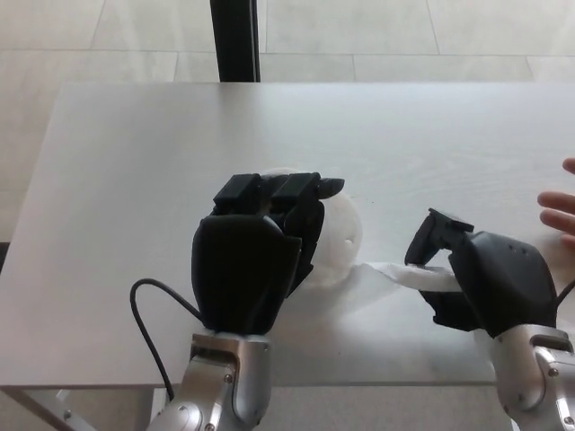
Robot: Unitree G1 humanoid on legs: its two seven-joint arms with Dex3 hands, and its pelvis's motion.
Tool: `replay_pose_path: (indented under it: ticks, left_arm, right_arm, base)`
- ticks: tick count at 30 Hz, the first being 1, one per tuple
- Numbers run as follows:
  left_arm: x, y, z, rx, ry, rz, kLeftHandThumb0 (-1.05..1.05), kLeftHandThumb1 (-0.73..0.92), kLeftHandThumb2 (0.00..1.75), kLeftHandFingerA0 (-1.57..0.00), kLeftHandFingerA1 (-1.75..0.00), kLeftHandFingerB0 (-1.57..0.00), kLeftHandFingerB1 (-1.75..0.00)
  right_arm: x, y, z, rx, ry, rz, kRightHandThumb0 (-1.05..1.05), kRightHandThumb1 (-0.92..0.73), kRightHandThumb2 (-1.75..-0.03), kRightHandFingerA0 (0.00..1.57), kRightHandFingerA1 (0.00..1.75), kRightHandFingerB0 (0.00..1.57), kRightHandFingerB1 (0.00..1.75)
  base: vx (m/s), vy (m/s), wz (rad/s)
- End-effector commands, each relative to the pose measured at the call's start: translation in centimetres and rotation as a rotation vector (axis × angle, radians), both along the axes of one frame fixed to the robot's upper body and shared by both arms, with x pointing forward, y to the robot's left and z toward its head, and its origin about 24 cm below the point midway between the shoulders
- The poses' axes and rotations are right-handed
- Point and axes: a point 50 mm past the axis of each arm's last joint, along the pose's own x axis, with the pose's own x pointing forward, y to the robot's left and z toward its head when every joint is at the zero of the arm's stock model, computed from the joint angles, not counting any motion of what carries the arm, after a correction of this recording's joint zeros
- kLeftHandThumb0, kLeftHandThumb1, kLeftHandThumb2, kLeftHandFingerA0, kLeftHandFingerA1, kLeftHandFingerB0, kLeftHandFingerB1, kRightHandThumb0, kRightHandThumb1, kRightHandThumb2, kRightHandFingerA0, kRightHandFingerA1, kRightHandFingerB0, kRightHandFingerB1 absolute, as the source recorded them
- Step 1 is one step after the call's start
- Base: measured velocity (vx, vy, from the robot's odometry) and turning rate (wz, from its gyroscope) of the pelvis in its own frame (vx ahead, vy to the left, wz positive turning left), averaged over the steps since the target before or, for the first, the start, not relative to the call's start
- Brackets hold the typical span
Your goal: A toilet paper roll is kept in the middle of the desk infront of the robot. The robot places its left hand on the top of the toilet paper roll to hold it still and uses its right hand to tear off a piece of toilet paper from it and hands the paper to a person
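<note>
One roll (340, 235), two robot hands, seemingly one sheet (395, 275).

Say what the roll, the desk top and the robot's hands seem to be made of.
Toilet paper roll: soft white tissue, matte, creased loose strip.
Desk: pale grey, faint grain; probably laminate.
Left hand and right hand: black, smooth moulded shells, likely plastic.

A dark post (235, 40) stands on the pale tiled floor (404, 36) behind
</note>
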Motion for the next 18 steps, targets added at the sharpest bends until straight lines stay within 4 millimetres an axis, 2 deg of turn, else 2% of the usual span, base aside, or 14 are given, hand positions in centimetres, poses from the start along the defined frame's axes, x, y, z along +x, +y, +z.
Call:
replay_pose_path:
  ticks: [1,2,5,6,7,8,10,11,12,13,14,16,18]
  left_arm:
    - [-2.9,2.7,-6.2,0.162,0.229,0.069,-0.31,0.61,0.72,-0.68,-0.74,-0.61,-0.55]
    - [-3.0,2.8,-6.3,0.174,0.241,0.066,-0.30,0.62,0.69,-0.67,-0.72,-0.61,-0.54]
    - [-3.1,2.9,-6.5,0.178,0.257,0.063,-0.31,0.63,0.68,-0.67,-0.73,-0.59,-0.54]
    - [-3.2,3.0,-6.5,0.188,0.265,0.064,-0.31,0.62,0.67,-0.67,-0.72,-0.60,-0.54]
    - [-3.3,3.0,-6.6,0.189,0.266,0.064,-0.31,0.62,0.67,-0.67,-0.72,-0.60,-0.54]
    - [-3.4,2.9,-6.6,0.184,0.270,0.059,-0.31,0.61,0.66,-0.68,-0.71,-0.60,-0.54]
    - [-3.4,3.1,-6.6,0.194,0.265,0.061,-0.31,0.61,0.66,-0.68,-0.71,-0.60,-0.54]
    - [-3.4,3.0,-6.6,0.195,0.268,0.062,-0.31,0.61,0.67,-0.67,-0.72,-0.60,-0.54]
    - [-3.4,3.0,-6.7,0.200,0.268,0.062,-0.32,0.61,0.67,-0.67,-0.73,-0.60,-0.54]
    - [-3.4,3.1,-6.7,0.204,0.274,0.061,-0.31,0.62,0.66,-0.66,-0.70,-0.59,-0.54]
    - [-3.5,3.1,-6.7,0.206,0.282,0.059,-0.32,0.63,0.66,-0.64,-0.69,-0.58,-0.53]
    - [-3.4,3.1,-6.7,0.207,0.277,0.058,-0.31,0.62,0.65,-0.66,-0.68,-0.59,-0.54]
    - [-3.4,3.1,-6.7,0.213,0.283,0.059,-0.31,0.62,0.62,-0.66,-0.67,-0.59,-0.52]
  right_arm:
    - [-0.2,-1.2,3.1,0.529,-0.324,-0.164,-0.36,-0.55,-1.15,0.94,1.63,0.79,1.50]
    - [0.1,-1.4,4.2,0.608,-0.364,-0.199,-0.31,-0.54,-1.13,0.93,1.64,0.79,1.49]
    - [0.5,-1.6,5.3,0.679,-0.415,-0.216,-0.27,-0.53,-1.11,0.89,1.68,0.77,1.51]
    - [0.9,-1.7,6.0,0.704,-0.448,-0.206,-0.22,-0.51,-1.16,0.91,1.61,0.83,1.43]
    - [1.0,-1.8,6.5,0.729,-0.457,-0.206,-0.22,-0.51,-1.16,0.91,1.61,0.83,1.43]
    - [1.6,-2.2,8.3,0.782,-0.516,-0.192,-0.15,-0.44,-1.27,0.95,1.60,0.86,1.45]
    - [1.9,-2.3,8.7,0.789,-0.533,-0.193,-0.15,-0.44,-1.27,0.95,1.60,0.86,1.45]
    - [2.3,-2.7,9.9,0.797,-0.557,-0.207,-0.17,-0.37,-1.34,0.95,1.63,0.86,1.48]
    - [2.7,-3.1,10.9,0.791,-0.575,-0.197,-0.15,-0.38,-1.38,0.94,1.67,0.83,1.53]
    - [3.0,-3.4,11.7,0.753,-0.614,-0.194,-0.14,-0.37,-1.37,1.00,1.63,0.87,1.49]
    - [3.3,-3.7,12.3,0.780,-0.646,-0.157,-0.09,-0.34,-1.44,0.99,1.65,0.89,1.49]
    - [3.9,-4.4,13.4,0.817,-0.653,-0.171,-0.11,-0.35,-1.39,1.01,1.55,0.92,1.43]
    - [4.2,-5.0,14.3,0.777,-0.668,-0.188,-0.14,-0.40,-1.30,1.01,1.61,0.88,1.46]
  base:
    - [0.00,0.000,0.00]
    - [0.00,0.000,0.00]
    - [0.00,0.000,0.00]
    - [0.00,0.000,0.00]
    - [0.00,0.000,0.00]
    - [0.00,0.000,0.00]
    - [0.00,0.000,0.00]
    - [0.00,0.000,0.00]
    - [0.00,0.000,0.00]
    - [0.00,0.000,0.00]
    - [0.00,0.000,0.00]
    - [0.00,0.000,0.00]
    - [0.00,0.000,0.00]
